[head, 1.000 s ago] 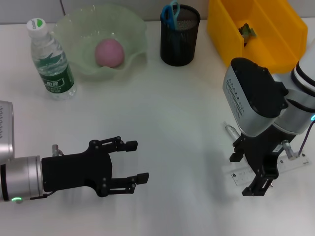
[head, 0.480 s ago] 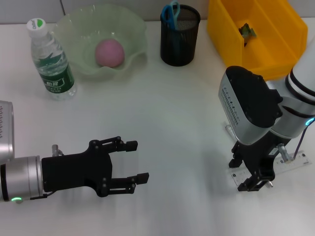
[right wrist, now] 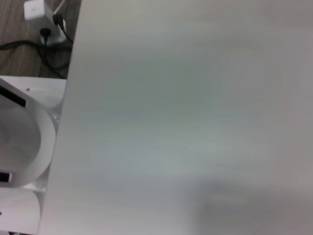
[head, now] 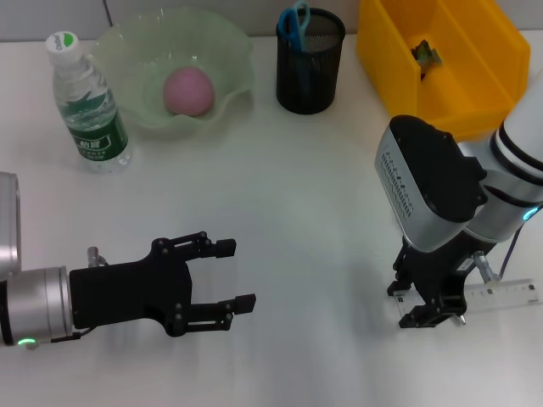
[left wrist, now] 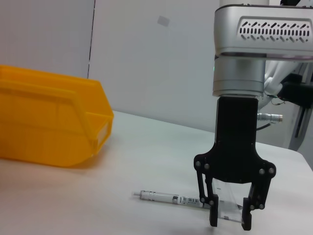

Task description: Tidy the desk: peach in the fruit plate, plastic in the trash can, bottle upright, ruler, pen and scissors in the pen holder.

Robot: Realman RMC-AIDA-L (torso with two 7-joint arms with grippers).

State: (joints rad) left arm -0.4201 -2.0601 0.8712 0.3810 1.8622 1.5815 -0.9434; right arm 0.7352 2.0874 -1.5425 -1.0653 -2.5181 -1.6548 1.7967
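Where closing right gripper (head: 428,307) straddles, ruler (head: 501,297).

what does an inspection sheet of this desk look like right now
surface: white desk, no spills seen.
job's things: peach in the green fruit plate; water bottle upright beside the plate; scissors in the black mesh pen holder; clear ruler and pen flat on the desk by the right arm; scrap in the yellow bin.
clutter: nothing seen.
grippers: right gripper down over the ruler's end, fingers closing astride it; left gripper open, low over the near desk.
cables: wires on the floor, off the desk.
surroundings: grey wall.
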